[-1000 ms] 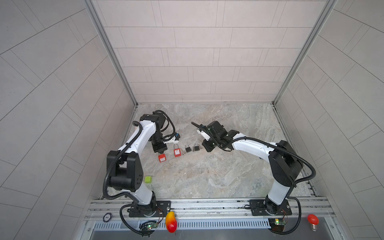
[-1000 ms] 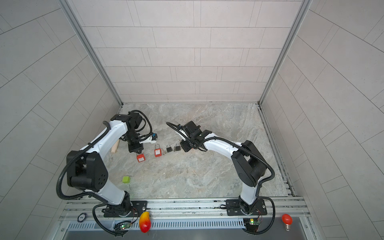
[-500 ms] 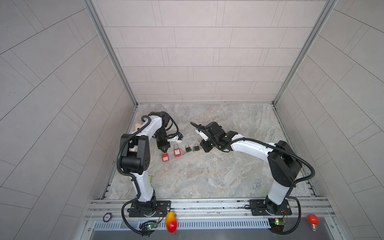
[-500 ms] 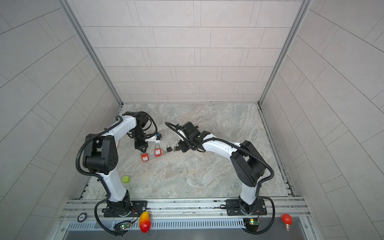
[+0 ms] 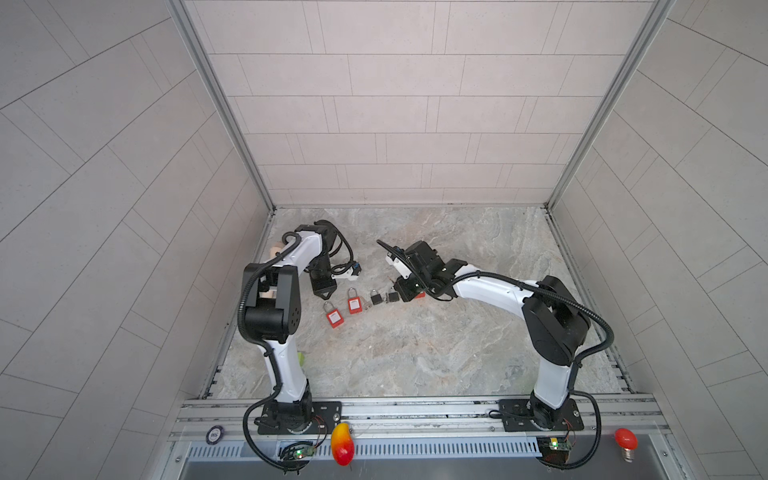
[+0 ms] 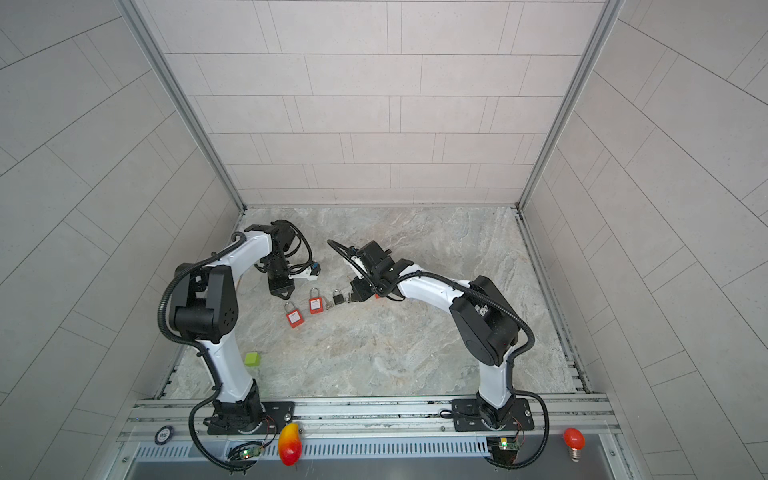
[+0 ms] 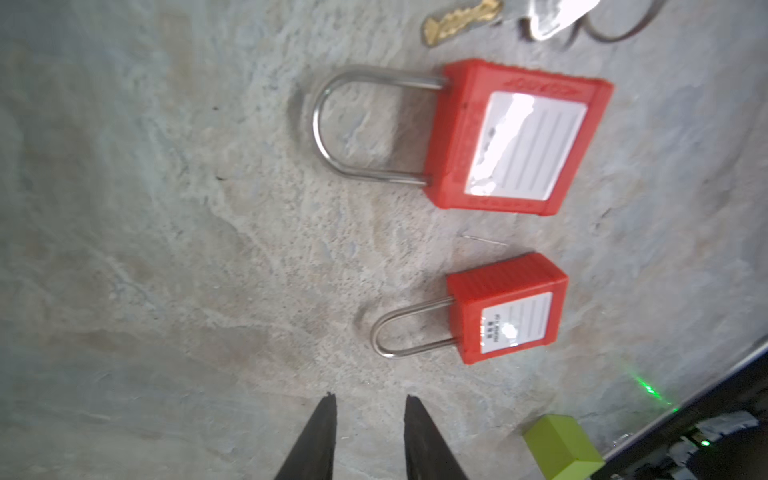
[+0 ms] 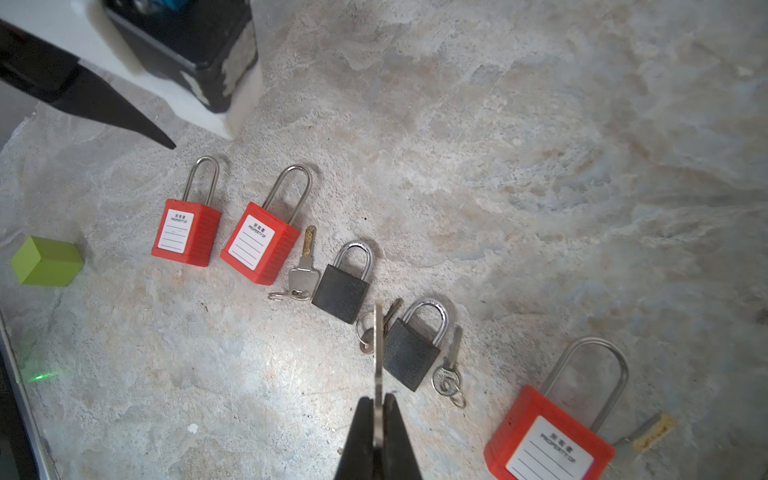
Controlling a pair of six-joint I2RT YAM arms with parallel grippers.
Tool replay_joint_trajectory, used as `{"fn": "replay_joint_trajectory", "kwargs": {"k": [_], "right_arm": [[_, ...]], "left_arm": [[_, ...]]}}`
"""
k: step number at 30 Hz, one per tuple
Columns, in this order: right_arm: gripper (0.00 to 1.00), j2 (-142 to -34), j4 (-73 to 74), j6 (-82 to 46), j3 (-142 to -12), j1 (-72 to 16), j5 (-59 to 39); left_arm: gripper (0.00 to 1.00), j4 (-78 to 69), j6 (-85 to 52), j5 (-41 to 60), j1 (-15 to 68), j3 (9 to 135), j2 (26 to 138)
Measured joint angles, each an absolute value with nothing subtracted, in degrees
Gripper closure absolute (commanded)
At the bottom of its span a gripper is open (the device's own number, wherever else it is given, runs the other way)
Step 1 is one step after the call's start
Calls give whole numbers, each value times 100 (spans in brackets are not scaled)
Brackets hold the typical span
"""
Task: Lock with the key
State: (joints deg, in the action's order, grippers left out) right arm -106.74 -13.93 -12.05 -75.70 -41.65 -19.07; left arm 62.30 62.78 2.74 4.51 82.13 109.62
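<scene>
The flat silver key (image 8: 377, 345) stood edge-on, pinched by its head in the clenched right gripper (image 8: 377, 401), with its blade running straight out along the gripper's reach. A small black padlock with a steel shackle (image 8: 411, 353) lay flat just beside that blade. Its long axis was tilted clearly off the line of the blade and its shackle pointed away, so the base, where I judged the keyhole to be, faced back toward the right arm, plainly the nearer one. In a top view that padlock (image 5: 392, 296) lay mid-row on the grey marbled tabletop (image 5: 415, 353). The left gripper (image 7: 370, 397) hung with jaws parted and empty, near a red plastic padlock with a white label (image 7: 507, 309).
</scene>
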Motion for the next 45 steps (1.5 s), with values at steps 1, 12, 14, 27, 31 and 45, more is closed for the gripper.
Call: {"fn": "replay_joint_trajectory", "kwargs": {"k": [1, 12, 14, 27, 31, 45], "right_arm": [[100, -10691, -1396, -1243, -7585, -4191, -1914], [100, -11113, -1544, -1653, -8235, -5065, -1879], [100, -11338, -1614, -1769, -8464, -5253, -1815], [100, -12820, -2156, -2547, -10121, -5839, -1256], [100, -13148, -2322, -2783, -10510, -5843, -1133], [72, -13705, -2853, -3100, -11330, -5953, -923]], "left_arm": [[61, 6112, 6241, 191, 451, 8213, 10960], [51, 4139, 3636, 480, -421, 8016, 9909], [46, 3732, 2720, 727, -729, 7732, 9544], [43, 2285, -1638, 1649, -1347, 5133, 7728], [43, 2239, -2119, 1721, -1347, 4827, 7496], [43, 2521, -2421, 1468, -1474, 4952, 7179]]}}
